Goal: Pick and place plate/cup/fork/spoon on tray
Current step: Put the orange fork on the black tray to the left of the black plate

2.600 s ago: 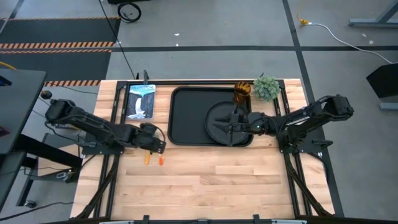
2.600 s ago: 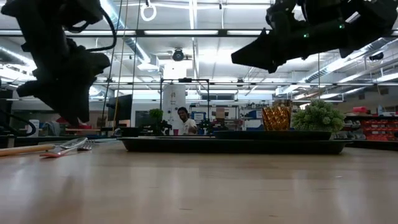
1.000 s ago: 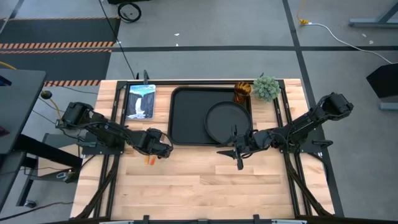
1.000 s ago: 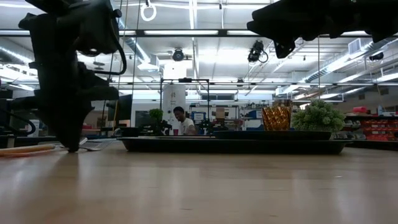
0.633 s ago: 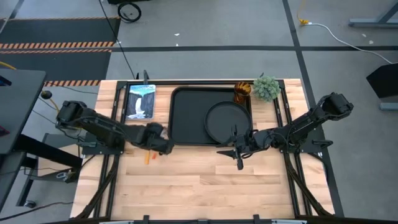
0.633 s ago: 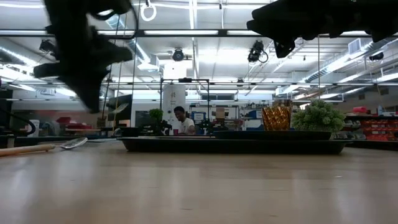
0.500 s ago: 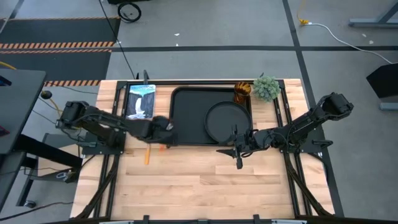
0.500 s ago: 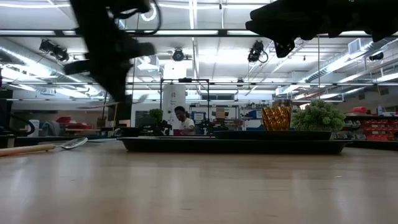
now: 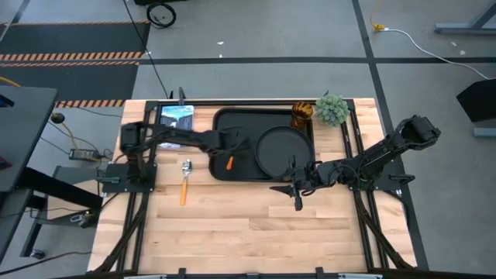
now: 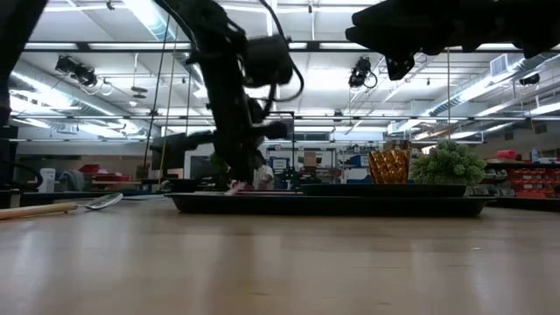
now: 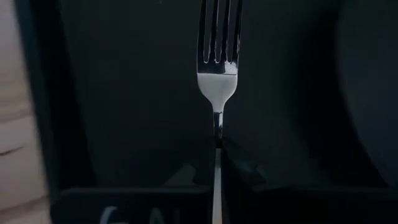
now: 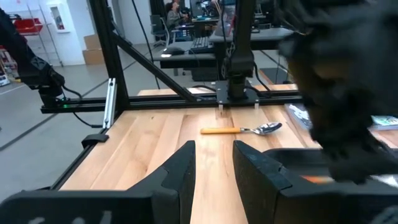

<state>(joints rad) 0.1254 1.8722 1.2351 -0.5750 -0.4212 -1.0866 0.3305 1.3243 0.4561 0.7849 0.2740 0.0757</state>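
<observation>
The black tray [image 9: 225, 120] lies at the table's far middle, with the round black plate [image 9: 283, 151] in its right half. My left gripper [image 9: 231, 151] reaches low over the tray's left half, shut on the fork [image 11: 219, 62], whose orange handle [image 9: 229, 163] sticks out toward the near side. The spoon [image 9: 184, 182] lies flat on the wood left of the tray. The amber cup [image 9: 301, 115] stands at the tray's far right corner. My right gripper [image 9: 297, 194] hovers open just in front of the tray's near edge, holding nothing. My left gripper pinches the fork's thin metal neck [image 11: 217, 127], between tines and handle, between its two fingers [image 11: 245, 168]. The fingers come from above and lie across the fork. The fork lies about level, low over the tray floor; whether it touches the floor, I cannot tell.
A green bushy plant [image 9: 332, 108] stands beside the cup at the far right. A picture card [image 9: 177, 115] lies at the far left, partly under my left arm. Bare wood stretches across the table's near half.
My left gripper, shut on the fork, has risen from the wood beside the spoon, swung toward the table's right and far edges, and come down low over the tray's left half. The fork has gone with it; the spoon stays on the table.
</observation>
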